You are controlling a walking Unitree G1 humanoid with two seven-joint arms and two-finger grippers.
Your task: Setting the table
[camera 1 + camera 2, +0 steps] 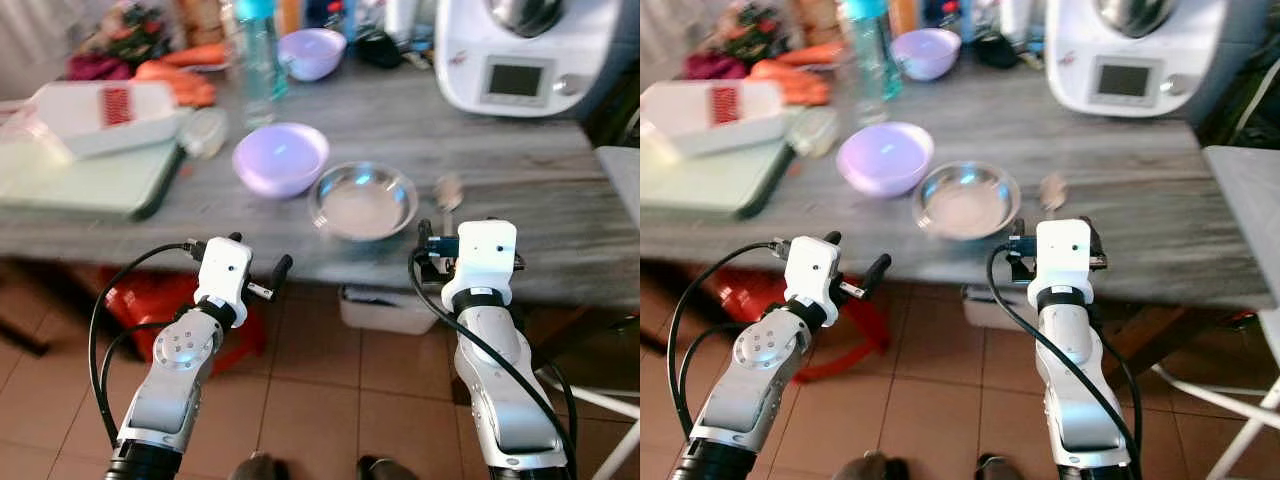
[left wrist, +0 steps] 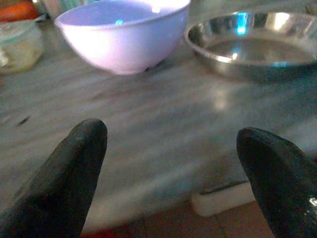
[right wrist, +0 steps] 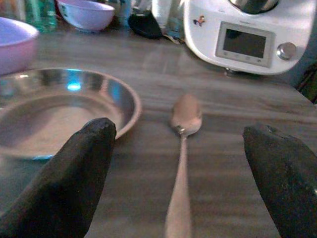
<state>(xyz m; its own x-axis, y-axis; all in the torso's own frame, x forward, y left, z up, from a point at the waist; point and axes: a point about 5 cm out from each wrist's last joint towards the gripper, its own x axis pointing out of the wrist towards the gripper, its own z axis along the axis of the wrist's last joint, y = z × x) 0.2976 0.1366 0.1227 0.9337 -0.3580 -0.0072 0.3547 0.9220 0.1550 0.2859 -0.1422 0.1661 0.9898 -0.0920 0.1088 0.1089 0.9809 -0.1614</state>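
On the grey wooden table (image 1: 520, 170) a lilac bowl (image 1: 280, 157) stands beside a shallow steel dish (image 1: 362, 200). Just right of the dish lies a metal spoon (image 1: 448, 192), handle toward the table's front edge. My right gripper (image 3: 181, 163) is open at that edge, and the spoon (image 3: 182, 148) lies on the table ahead between its fingers (image 3: 69, 183). My left gripper (image 2: 173, 168) is open too, held before the table's edge facing the lilac bowl (image 2: 124, 37) and the dish (image 2: 257, 47). Neither holds anything.
A white kitchen machine (image 1: 530, 55) stands at the back right. A second lilac bowl (image 1: 312, 52) and a blue bottle (image 1: 260, 60) are behind. A green board (image 1: 90, 180) with a white slicer (image 1: 100, 115) fills the left. A white box (image 1: 385, 310) sits under the table.
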